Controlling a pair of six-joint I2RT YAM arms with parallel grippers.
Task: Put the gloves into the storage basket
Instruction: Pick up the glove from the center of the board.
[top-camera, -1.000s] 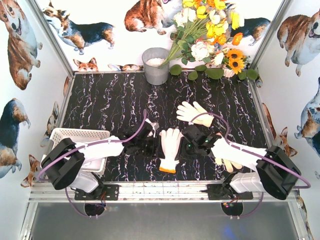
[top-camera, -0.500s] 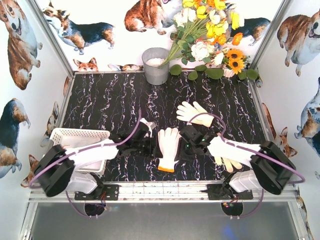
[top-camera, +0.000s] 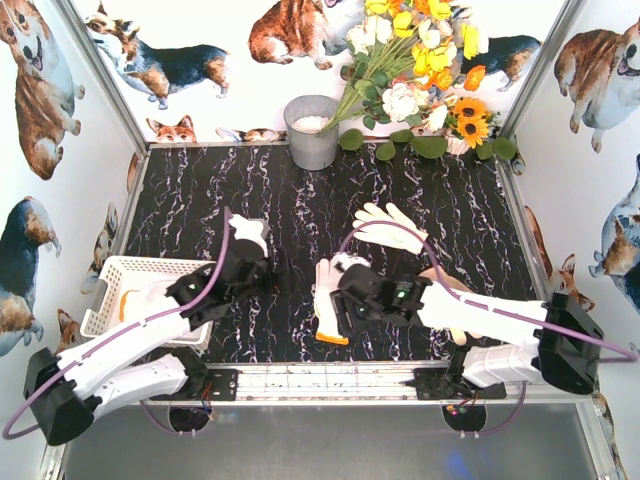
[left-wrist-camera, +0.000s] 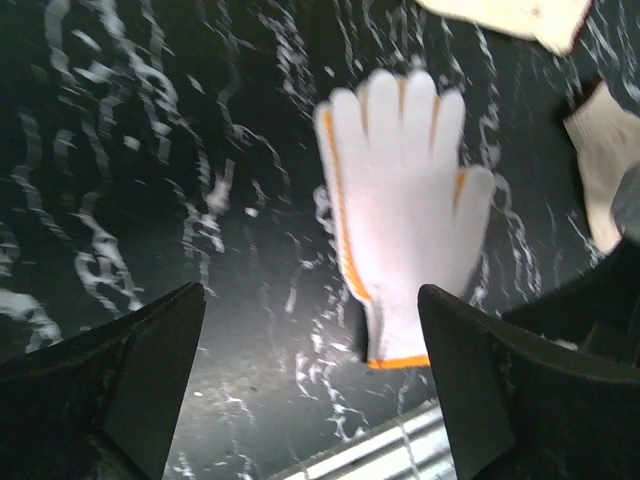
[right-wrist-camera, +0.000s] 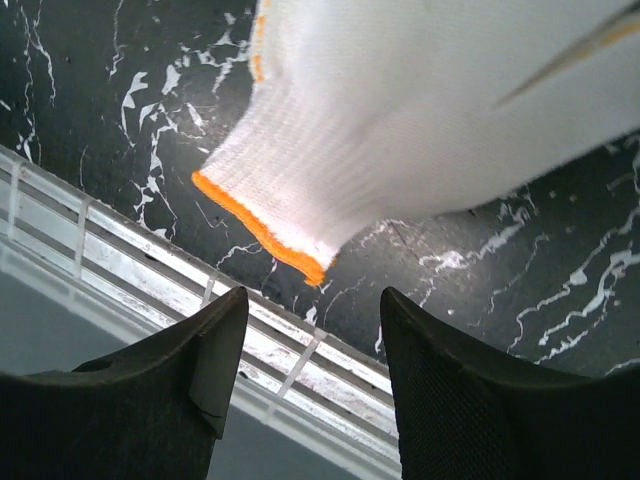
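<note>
A white glove with an orange cuff (top-camera: 325, 280) lies flat on the black marbled table, near the front middle. In the left wrist view this glove (left-wrist-camera: 400, 200) sits ahead of my left gripper (left-wrist-camera: 310, 300), which is open and holds nothing. From above, the left gripper (top-camera: 272, 270) hovers just left of the glove. My right gripper (top-camera: 338, 300) is over the glove's right side, open. The orange cuff (right-wrist-camera: 262, 228) lies just beyond its fingertips (right-wrist-camera: 232, 305), outside the gap. A cream glove (top-camera: 385, 225) lies farther back. The white storage basket (top-camera: 150, 265) stands at the left, partly under the left arm.
A grey metal bucket (top-camera: 312, 130) and a bunch of flowers (top-camera: 420, 60) stand at the back wall. The metal rail (top-camera: 330, 375) runs along the table's front edge, close to the cuff. Another pale glove (left-wrist-camera: 600, 160) shows at the right edge of the left wrist view.
The left gripper has drawn back to the left, away from the glove, and opened wider. The right gripper has risen slightly over the glove and opened.
</note>
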